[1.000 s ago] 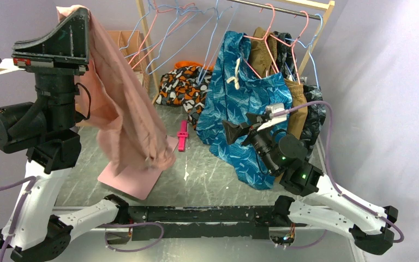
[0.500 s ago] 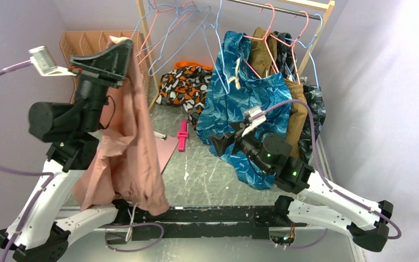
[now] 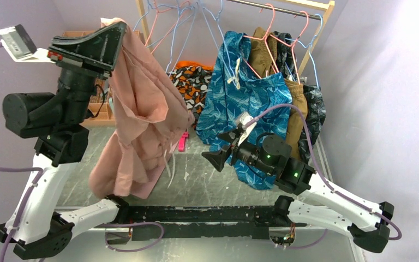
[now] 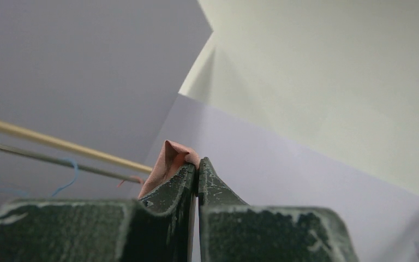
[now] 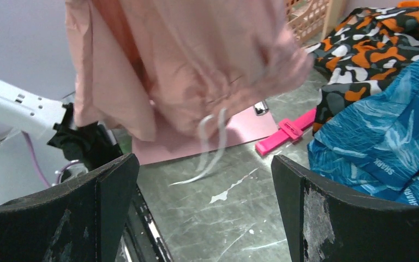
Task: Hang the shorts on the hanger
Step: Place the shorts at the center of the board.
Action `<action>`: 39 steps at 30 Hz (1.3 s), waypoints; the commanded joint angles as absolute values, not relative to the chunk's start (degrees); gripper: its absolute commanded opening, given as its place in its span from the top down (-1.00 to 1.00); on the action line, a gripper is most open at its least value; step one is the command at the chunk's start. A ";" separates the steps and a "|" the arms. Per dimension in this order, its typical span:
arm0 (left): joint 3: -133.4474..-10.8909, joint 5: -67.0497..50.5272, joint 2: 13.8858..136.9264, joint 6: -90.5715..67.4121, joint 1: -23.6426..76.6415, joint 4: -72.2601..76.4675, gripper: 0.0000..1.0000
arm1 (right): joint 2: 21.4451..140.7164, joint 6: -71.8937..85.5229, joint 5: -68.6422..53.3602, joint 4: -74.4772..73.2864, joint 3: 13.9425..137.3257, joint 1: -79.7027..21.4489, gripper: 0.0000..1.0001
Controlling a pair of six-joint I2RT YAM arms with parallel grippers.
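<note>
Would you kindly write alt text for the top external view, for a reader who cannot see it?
The left gripper holds the dusty-pink shorts high by one edge, so they hang bunched above the table, white drawstring dangling. The right gripper points toward them from low on the right, in front of a hanging blue patterned garment.

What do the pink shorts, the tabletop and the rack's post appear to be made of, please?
Shorts: thin, matte cloth, fibre unclear; it hangs limp in soft folds.
Tabletop: looks like grey marble or a marble-patterned covering, with a faint sheen, mottling and white veins.
Rack post: probably pale unpainted wood, judging by its light tan colour; grain too small to see.
</note>
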State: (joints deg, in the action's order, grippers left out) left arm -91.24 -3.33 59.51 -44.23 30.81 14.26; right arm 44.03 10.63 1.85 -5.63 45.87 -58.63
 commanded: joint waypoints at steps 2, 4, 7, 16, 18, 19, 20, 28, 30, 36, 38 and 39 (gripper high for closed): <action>-94.28 -9.82 61.96 -47.81 31.11 19.06 0.86 | 42.61 11.14 -1.50 -6.99 45.94 -58.98 -0.93; -91.35 -9.28 61.24 -47.62 31.11 18.59 0.86 | 41.87 12.02 0.27 -6.85 44.49 -59.03 -0.93; -82.55 -4.77 56.95 -44.80 31.11 15.55 0.86 | 39.88 13.79 3.56 -7.64 42.47 -59.04 -0.92; -61.01 41.98 36.06 -36.40 31.11 -20.23 0.86 | 30.60 18.00 13.76 -14.32 37.59 -58.98 -0.92; -58.45 49.23 33.27 -37.63 31.07 -25.50 0.86 | 30.08 18.65 14.96 -14.58 37.05 -58.97 -0.93; -58.14 52.03 32.40 -38.49 31.11 -28.46 0.86 | 30.29 18.98 15.44 -14.62 36.94 -58.99 -0.93; -58.40 54.59 31.90 -39.77 31.11 -31.61 0.86 | 30.54 19.13 15.79 -14.59 36.99 -59.02 -0.93; -69.14 71.47 33.94 -58.93 31.11 -61.57 0.24 | 33.11 18.51 17.49 -13.81 37.96 -58.99 -0.93; -72.45 71.09 34.50 -56.91 31.11 -62.77 -0.29 | 33.19 18.32 17.49 -13.59 37.85 -58.99 -0.93; -71.22 33.62 34.45 -26.69 31.11 -38.59 -0.95 | 33.95 17.91 17.58 -12.79 37.46 -59.02 -0.93; -69.74 19.84 37.55 -22.84 31.11 -34.73 -0.97 | 34.49 17.97 17.53 -12.37 37.44 -58.99 -0.93; -69.63 15.53 39.94 -21.83 31.11 -34.50 -0.97 | 34.79 18.01 17.38 -12.19 37.40 -58.98 -0.93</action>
State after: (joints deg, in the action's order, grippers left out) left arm -71.77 45.06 33.61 -36.07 30.92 -44.29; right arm 34.11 18.17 16.43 -13.96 37.80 -58.63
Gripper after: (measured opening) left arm 0.979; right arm 0.965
